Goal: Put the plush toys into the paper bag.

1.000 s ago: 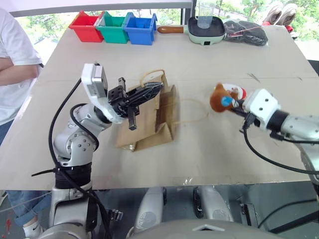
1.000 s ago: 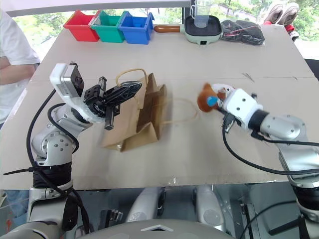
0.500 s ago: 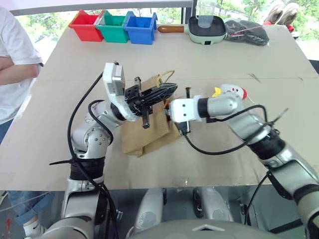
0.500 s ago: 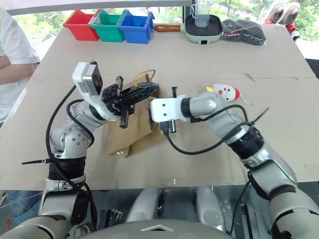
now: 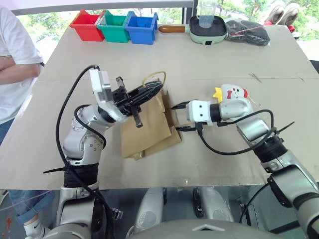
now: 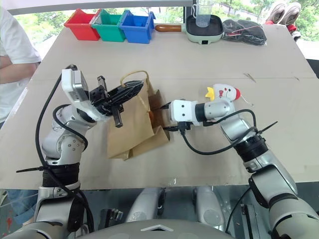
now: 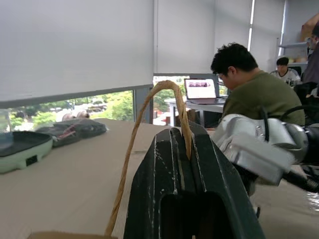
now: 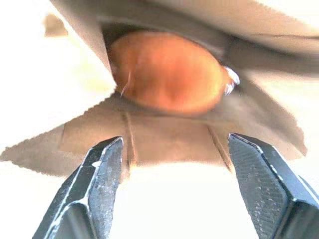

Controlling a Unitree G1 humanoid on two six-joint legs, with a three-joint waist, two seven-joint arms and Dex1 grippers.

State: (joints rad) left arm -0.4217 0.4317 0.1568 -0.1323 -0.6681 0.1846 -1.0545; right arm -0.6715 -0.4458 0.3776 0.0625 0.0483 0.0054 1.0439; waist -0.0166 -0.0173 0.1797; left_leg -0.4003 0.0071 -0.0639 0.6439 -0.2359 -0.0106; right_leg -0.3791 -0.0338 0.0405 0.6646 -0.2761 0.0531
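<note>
- Bag [image 5: 149,127] lies on the table [image 5: 224,164], with its open mouth toward the right gripper.
- Bag's near end rests flat on the table, and its far end is lifted up.
- Left gripper [image 5: 149,91] is clamped tight on one cord handle [image 5: 152,76] of the bag and holds that end up off the table.
- From the left wrist, the handle [image 7: 149,124] loops up over the black fingers [image 7: 164,174], which are pressed together on it.
- Right gripper [image 5: 178,117] is just beside the bag's mouth, and its two fingers stand spread apart with nothing between them.
- Bear [image 8: 167,69] is inside the bag, just past the mouth; from the right wrist it looks like a round brown ball under the paper.
- Right gripper's fingers [image 8: 97,189] do not touch the bear.
- Chicken [image 5: 231,93] sits on the table to the right of the bag, behind the right arm, well apart from the bag.
- Person's white sleeve [image 5: 12,69] is at the table's left edge, far from the bag.
- Past the bag, at the far edge of the table, stand a red bin [image 5: 85,26], a green bin [image 5: 113,27] and a blue bin [image 5: 141,29] in a row.
- Right of the bins is a small pan [image 5: 207,29] with a clear cup [image 5: 205,12] in it, and then a dark pouch [image 5: 246,31].
</note>
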